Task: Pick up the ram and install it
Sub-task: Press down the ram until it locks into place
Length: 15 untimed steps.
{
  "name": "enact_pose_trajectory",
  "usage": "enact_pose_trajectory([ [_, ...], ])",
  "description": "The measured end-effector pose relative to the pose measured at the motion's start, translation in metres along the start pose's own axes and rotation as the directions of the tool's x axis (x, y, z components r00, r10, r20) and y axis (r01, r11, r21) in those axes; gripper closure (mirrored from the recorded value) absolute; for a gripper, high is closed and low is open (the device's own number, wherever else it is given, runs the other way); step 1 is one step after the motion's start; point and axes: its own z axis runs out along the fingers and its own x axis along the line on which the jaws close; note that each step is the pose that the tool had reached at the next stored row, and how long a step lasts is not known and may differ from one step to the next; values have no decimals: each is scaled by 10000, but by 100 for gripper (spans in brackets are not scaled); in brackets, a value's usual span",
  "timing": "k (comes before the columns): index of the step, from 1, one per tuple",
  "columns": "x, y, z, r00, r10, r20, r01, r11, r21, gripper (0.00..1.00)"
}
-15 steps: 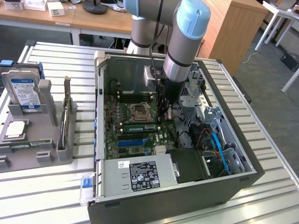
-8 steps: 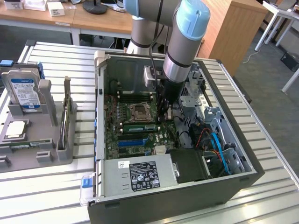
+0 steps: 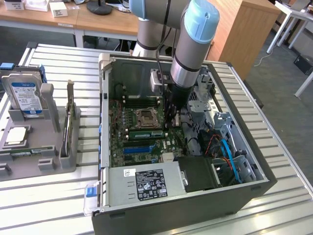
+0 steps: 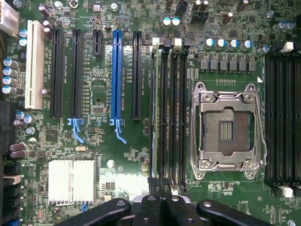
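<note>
Ram: I see the ram [image 4: 154, 110] standing on edge in the memory slot next to the processor socket [image 4: 227, 131], straight in front of my gripper [image 4: 161, 188].
Surface: the open computer case [image 3: 254, 188] lies on a slatted metal table [image 3: 54, 196]; wooden desks [image 3: 98, 22] stand behind.
Jaws: closed together, their tips at the near end of the ram.

The ram [image 3: 145, 133], a long green stick, stands on edge in a slot beside the processor socket.
</note>
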Motion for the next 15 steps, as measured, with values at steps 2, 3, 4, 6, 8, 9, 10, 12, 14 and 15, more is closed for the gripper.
enact_pose_trajectory([
  [2, 0, 0, 0, 10000, 0, 0, 0, 10000, 0, 89],
  [3, 0, 0, 0, 10000, 0, 0, 0, 10000, 0, 89],
  [4, 0, 0, 1, 10000, 0, 0, 0, 10000, 0, 89],
  [6, 0, -1, 9, 10000, 0, 4, 0, 10000, 1, 89],
  [8, 0, -1, 12, 10000, 0, 0, 0, 10000, 0, 89],
  [9, 1, -1, 12, 10000, 0, 0, 0, 10000, 0, 89],
  [10, 0, -1, 12, 10000, 0, 0, 0, 10000, 0, 89],
  [12, 0, -1, 13, 10000, 0, 0, 0, 10000, 0, 89],
  [14, 0, -1, 23, 10000, -1, 1, 1, 10000, 1, 89],
  [15, 1, -1, 26, 10000, 0, -1, 0, 10000, 0, 89],
])
